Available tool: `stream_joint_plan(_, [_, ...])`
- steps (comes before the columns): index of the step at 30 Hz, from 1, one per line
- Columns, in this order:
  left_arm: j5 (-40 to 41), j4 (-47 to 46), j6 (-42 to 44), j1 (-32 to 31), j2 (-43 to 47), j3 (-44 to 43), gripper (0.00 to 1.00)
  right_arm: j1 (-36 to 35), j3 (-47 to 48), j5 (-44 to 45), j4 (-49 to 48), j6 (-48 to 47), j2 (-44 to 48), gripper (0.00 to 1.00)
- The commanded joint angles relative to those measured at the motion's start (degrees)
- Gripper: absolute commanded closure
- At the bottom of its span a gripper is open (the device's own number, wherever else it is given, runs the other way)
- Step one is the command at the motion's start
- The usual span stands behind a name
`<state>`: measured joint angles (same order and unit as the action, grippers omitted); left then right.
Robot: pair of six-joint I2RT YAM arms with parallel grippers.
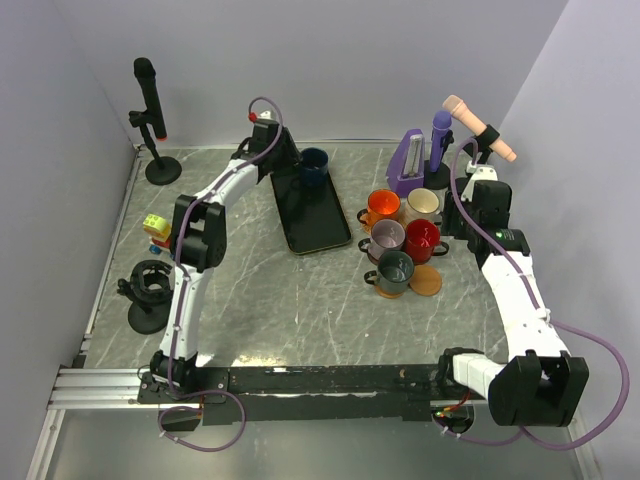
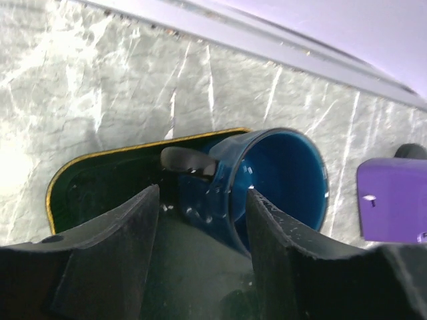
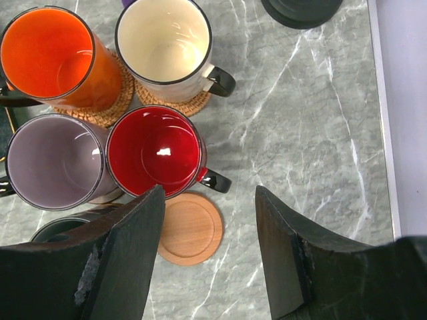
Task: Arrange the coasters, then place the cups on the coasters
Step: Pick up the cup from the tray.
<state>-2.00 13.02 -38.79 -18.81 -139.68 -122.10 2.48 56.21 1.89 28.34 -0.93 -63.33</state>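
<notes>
The navy cup point(image 2: 280, 173) stands at the far end of the black tray point(image 1: 318, 236). My left gripper point(image 2: 202, 193) is open astride its wall by the handle point(image 2: 189, 162), with a gap on the left finger's side. Orange point(image 3: 50, 53) and cream point(image 3: 163, 40) cups sit on woven coasters point(image 3: 112, 110). Mauve point(image 3: 53, 160), red point(image 3: 155, 150) and dark green point(image 1: 396, 270) cups cluster beside them. A bare smooth wooden coaster point(image 3: 193, 230) lies just in front of the red cup. My right gripper point(image 3: 210, 193) hovers open and empty to the right of it.
A black microphone on a stand point(image 1: 150, 110) is at the back left. A purple wedge-shaped object point(image 1: 408, 160) and two more microphones point(image 1: 478, 125) stand behind the cups. A small toy point(image 1: 157, 230) and a black round stand point(image 1: 150, 288) sit at the left edge.
</notes>
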Motion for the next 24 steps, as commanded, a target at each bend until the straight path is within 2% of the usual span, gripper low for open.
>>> stream_joint_plan(1, [-0.7,0.8,1.0,-0.3,0.1,0.2,0.42,-0.5,2.1,-0.8,-1.5,0.0,-0.5,0.37])
stream_joint_plan(7, [-7.7,-1.2,1.4,-0.3,-1.7,-0.4,0.39,-0.5,2.2,-1.4,-1.7,0.5,-0.9,0.37])
stream_joint_plan(12, [-8.5,3.1,2.7,-0.3,-3.0,-1.7,0.44,-0.5,1.7,-1.1,-1.5,0.3,-0.2,0.37])
stream_joint_plan(16, [-8.6,3.2,4.2,-0.3,-0.6,1.8,0.65,-0.5,0.8,-0.9,-1.4,0.3,0.6,0.37])
stream_joint_plan(21, [-9.3,0.3,6.3,-0.3,3.9,6.9,0.77,-0.5,0.2,-1.0,-1.4,0.8,1.4,0.37])
stream_joint_plan(24, [-10.2,0.1,8.5,-0.3,5.9,7.1,0.92,-0.6,0.3,-1.0,-1.3,0.8,1.7,0.37])
